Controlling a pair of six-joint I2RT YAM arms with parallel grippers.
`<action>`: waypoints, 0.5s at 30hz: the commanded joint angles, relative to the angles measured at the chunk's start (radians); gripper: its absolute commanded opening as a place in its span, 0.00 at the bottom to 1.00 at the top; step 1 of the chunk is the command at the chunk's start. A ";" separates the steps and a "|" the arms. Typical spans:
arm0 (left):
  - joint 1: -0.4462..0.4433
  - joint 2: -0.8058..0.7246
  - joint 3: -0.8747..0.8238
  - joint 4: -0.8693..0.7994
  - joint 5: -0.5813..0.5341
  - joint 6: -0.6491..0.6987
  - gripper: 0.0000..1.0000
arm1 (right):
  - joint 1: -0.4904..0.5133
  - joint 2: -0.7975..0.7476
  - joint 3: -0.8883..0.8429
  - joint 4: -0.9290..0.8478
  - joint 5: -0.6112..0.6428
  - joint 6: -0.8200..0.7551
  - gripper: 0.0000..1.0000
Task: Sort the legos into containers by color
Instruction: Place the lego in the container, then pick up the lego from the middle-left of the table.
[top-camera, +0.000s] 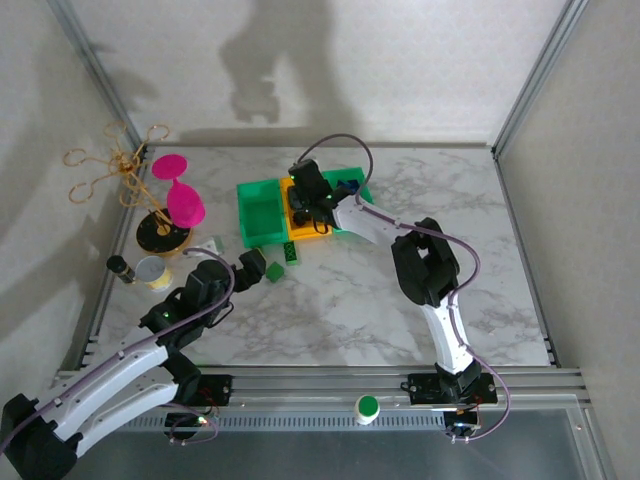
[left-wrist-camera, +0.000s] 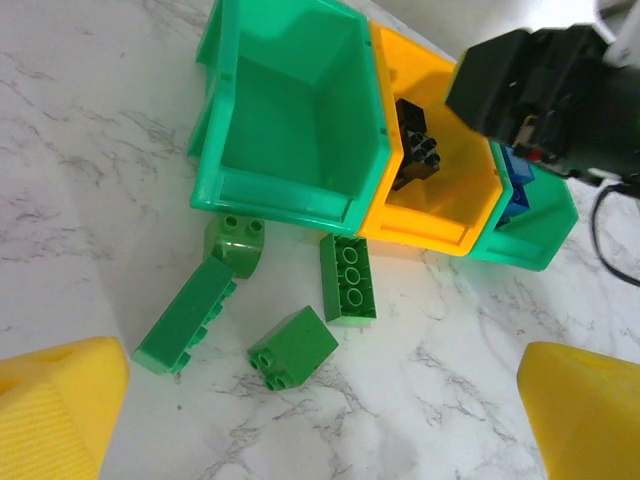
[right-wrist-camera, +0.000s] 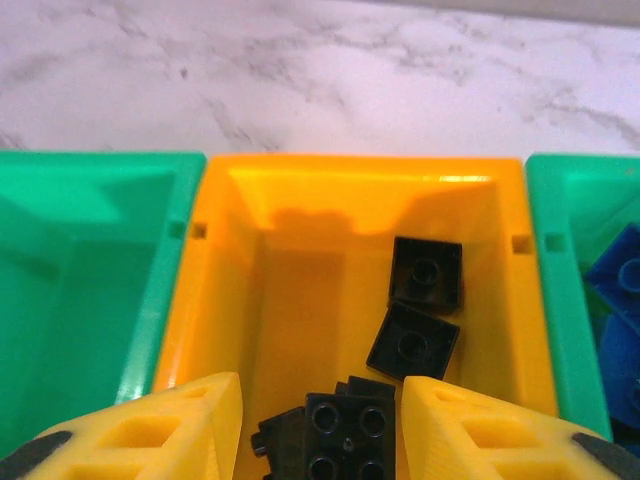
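Right hand (right-wrist-camera: 320, 392) is part open at a black lego (right-wrist-camera: 347, 440) in the orange bin (right-wrist-camera: 300, 180); left hand (left-wrist-camera: 320, 360), wide open, empty, hovers above green legos (left-wrist-camera: 348, 278).

The left arm (top-camera: 120, 365) and the right arm (top-camera: 445, 325) share one build: smooth white link shells between bulky matte black joint housings, with black bases toward 6 o'clock in the top view. A thin grey-lilac cable loops loosely along each arm, and tiny green lights glow on the black housings. The left end effector (left-wrist-camera: 320, 355) has broad yellow fingers (left-wrist-camera: 55, 405) with finely ribbed faces. The right end effector (right-wrist-camera: 320, 410) has yellow fingers (right-wrist-camera: 170, 430) with rectangular recesses and black trim at the outer corners.
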 joint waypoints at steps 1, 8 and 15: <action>0.015 0.038 0.023 0.042 0.008 0.023 1.00 | 0.001 -0.117 -0.060 0.014 -0.010 0.024 0.46; 0.035 0.276 0.107 0.023 0.017 0.096 1.00 | 0.014 -0.338 -0.325 0.042 -0.078 0.081 0.50; 0.080 0.447 0.189 -0.008 -0.005 0.156 0.94 | 0.029 -0.499 -0.542 0.064 -0.156 0.146 0.58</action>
